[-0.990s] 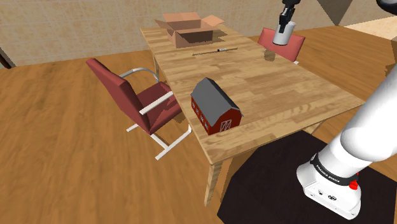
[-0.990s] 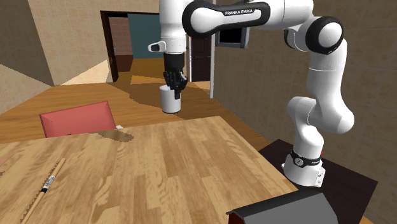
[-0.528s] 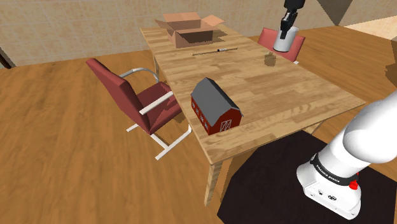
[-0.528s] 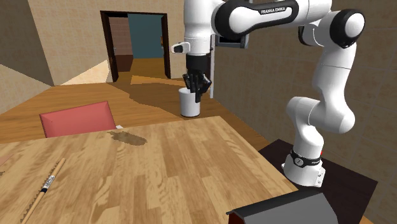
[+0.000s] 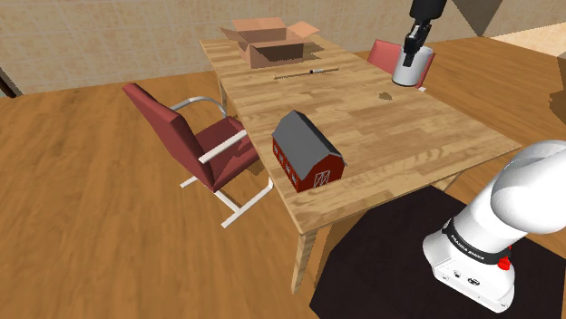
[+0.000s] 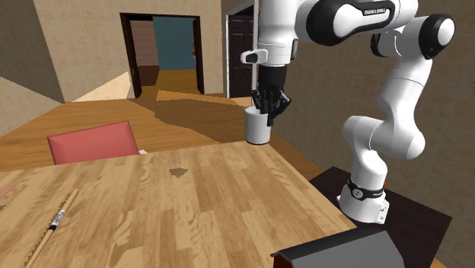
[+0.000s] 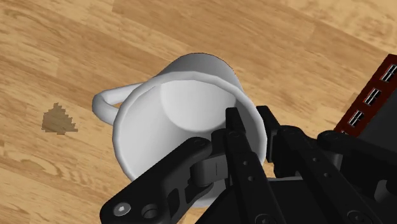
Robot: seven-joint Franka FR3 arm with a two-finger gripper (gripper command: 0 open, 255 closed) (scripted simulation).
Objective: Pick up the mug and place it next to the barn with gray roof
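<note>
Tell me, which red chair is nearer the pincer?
The red chair just behind the pincer and its white mug; the other chair, with grey armrests, stands across the table.

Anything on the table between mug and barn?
Nothing solid. In the shoulder view the table between mug and barn is bare wood, save a small dark patch near the mug.

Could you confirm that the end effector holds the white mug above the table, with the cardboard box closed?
Not quite: the shoulder view shows the cardboard box open, flaps spread. The end effector does hold the white mug above the table.
</note>
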